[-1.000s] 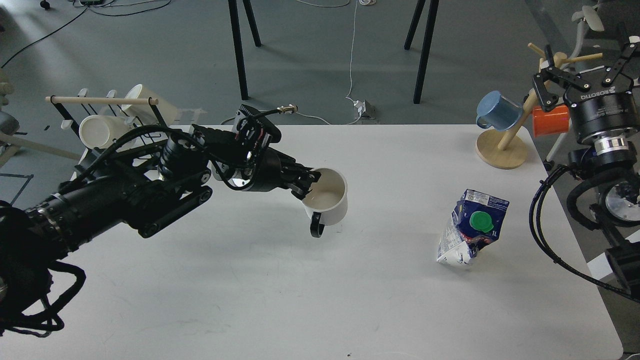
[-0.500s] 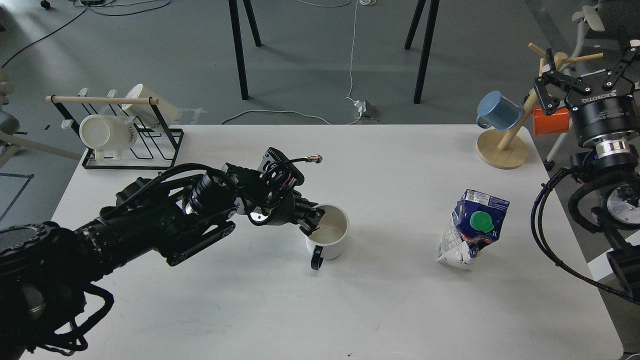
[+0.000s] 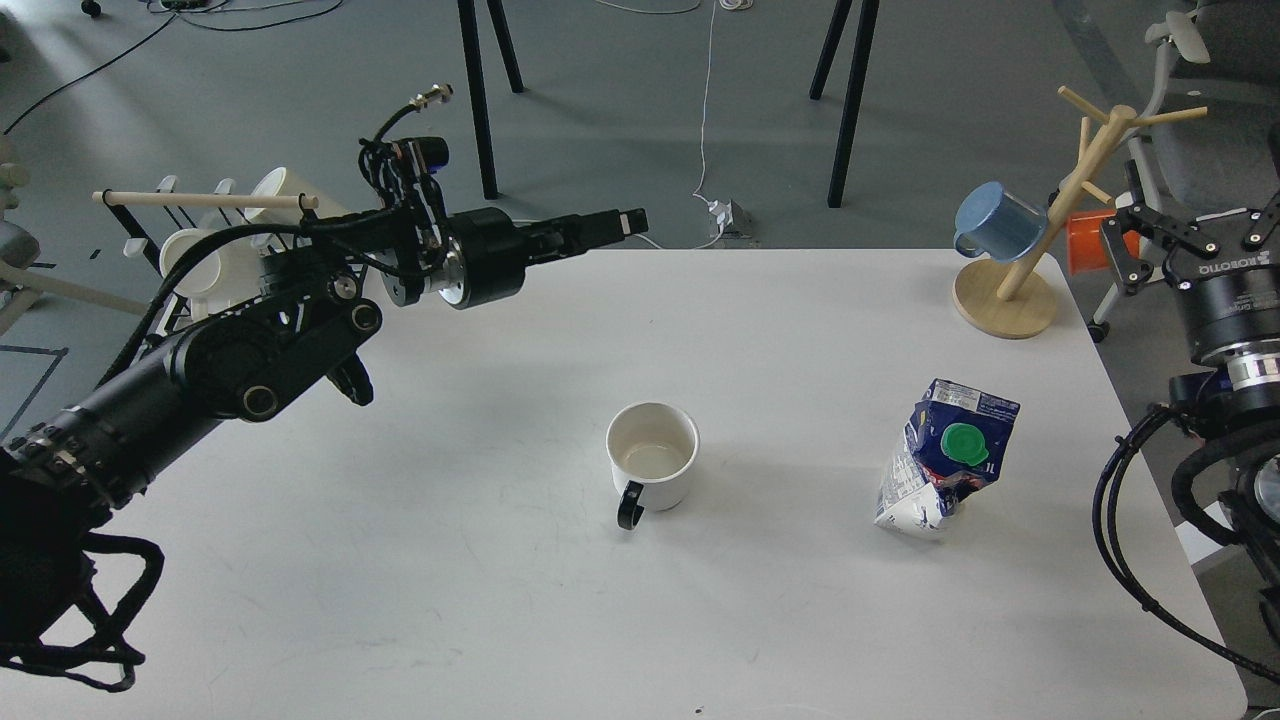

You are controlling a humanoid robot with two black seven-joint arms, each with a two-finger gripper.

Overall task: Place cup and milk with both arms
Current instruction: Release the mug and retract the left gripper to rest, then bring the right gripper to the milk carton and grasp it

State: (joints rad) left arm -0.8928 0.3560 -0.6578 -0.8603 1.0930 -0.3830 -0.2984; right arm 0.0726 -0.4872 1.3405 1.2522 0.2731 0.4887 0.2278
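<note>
A white cup [image 3: 652, 458] with a black handle stands upright on the white table [image 3: 500, 580], near the middle, with nothing holding it. A crumpled blue and white milk carton [image 3: 945, 455] with a green cap stands to its right. My left gripper [image 3: 628, 221] is raised above the table's far edge, well up and left of the cup, empty, fingers seen side-on. My right gripper [image 3: 1195, 235] is off the table's right edge, far right of the carton, its fingers spread wide and empty.
A wooden mug tree [image 3: 1040, 230] with a blue mug [image 3: 995, 222] stands at the back right corner, an orange mug [image 3: 1090, 240] behind it. A black wire rack [image 3: 190, 250] with white mugs stands at the back left, partly behind my left arm.
My left gripper set the cup down on the table, let go, and rose up and back to the left. My right gripper moved lower and slightly right.
</note>
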